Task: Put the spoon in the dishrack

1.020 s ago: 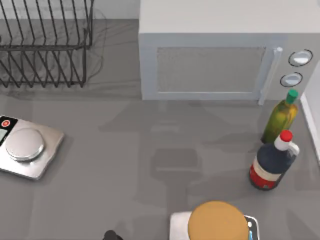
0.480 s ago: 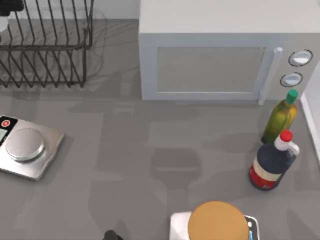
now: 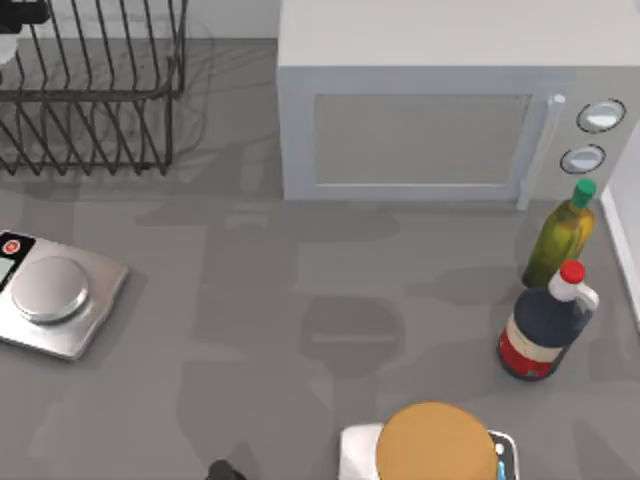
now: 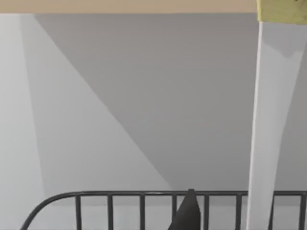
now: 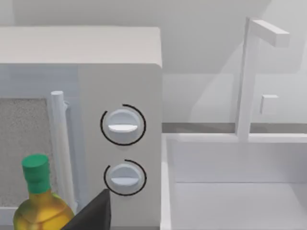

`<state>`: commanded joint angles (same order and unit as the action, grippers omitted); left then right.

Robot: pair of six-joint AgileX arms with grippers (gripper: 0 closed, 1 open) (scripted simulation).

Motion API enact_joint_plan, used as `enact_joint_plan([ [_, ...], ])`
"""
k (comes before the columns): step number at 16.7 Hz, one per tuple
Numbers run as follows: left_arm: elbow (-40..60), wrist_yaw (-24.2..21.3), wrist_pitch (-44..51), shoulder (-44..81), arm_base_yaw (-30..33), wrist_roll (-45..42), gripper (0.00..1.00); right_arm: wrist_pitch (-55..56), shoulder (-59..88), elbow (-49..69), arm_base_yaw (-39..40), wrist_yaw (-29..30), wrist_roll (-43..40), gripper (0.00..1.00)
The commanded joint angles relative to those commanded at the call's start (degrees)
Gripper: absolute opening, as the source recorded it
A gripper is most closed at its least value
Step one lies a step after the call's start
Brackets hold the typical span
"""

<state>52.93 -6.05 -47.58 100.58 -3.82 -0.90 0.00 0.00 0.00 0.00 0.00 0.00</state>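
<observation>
Currently left claw (image 3: 20, 12) sits over the far left end of the dishrack (image 3: 95, 95), at the counter's back corner. Can't tell whether it's spread or pinching. A pale sliver just below the claw, over the rack's left end, is probably the spoon (image 3: 5, 46), but it's too cropped to confirm. In the left wrist view the claw's dark tip (image 4: 189, 215) sits right at the rack's top rail (image 4: 120, 194), with bare wall beyond.

Step in hand, as I read it: placing the spoon into the rack, drop not yet made.

To do it well:
- line the spoon's long axis up with a gap between the slanted dividers, not across the rods
- lower until the bowl end is inside the wires before letting go; thin and light, it will bounce or slip through if dropped from above
- keep clear of the top rail on the way down
- release, then lift straight up

Microwave (image 3: 420, 100) is right of the dishrack and the kitchen scale (image 3: 55, 295) is in front of it, both well apart from the drop zone.

Right claw (image 5: 93, 215) is parked facing the microwave's dials, far right of the dishrack; state can't be told.
</observation>
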Motion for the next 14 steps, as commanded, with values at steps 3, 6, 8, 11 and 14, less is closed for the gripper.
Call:
enact_joint_plan([
  [3, 0.0, 0.0, 0.0, 0.0, 0.0, 0.0, 0.6, 0.0, 0.0, 0.0, 0.0, 0.0, 0.0, 1.0],
  [6, 0.0, 0.0, 0.0, 0.0, 0.0, 0.0, 0.83, 0.0, 0.0, 0.0, 0.0, 0.0, 0.0, 1.0],
  [8, 0.0, 0.0, 0.0, 0.0, 0.0, 0.0, 0.98, 0.0, 0.0, 0.0, 0.0, 0.0, 0.0, 1.0],
  [11, 0.0, 0.0, 0.0, 0.0, 0.0, 0.0, 1.0, 0.0, 0.0, 0.0, 0.0, 0.0, 0.0, 1.0],
  [14, 0.0, 0.0, 0.0, 0.0, 0.0, 0.0, 1.0, 0.0, 0.0, 0.0, 0.0, 0.0, 0.0, 1.0],
])
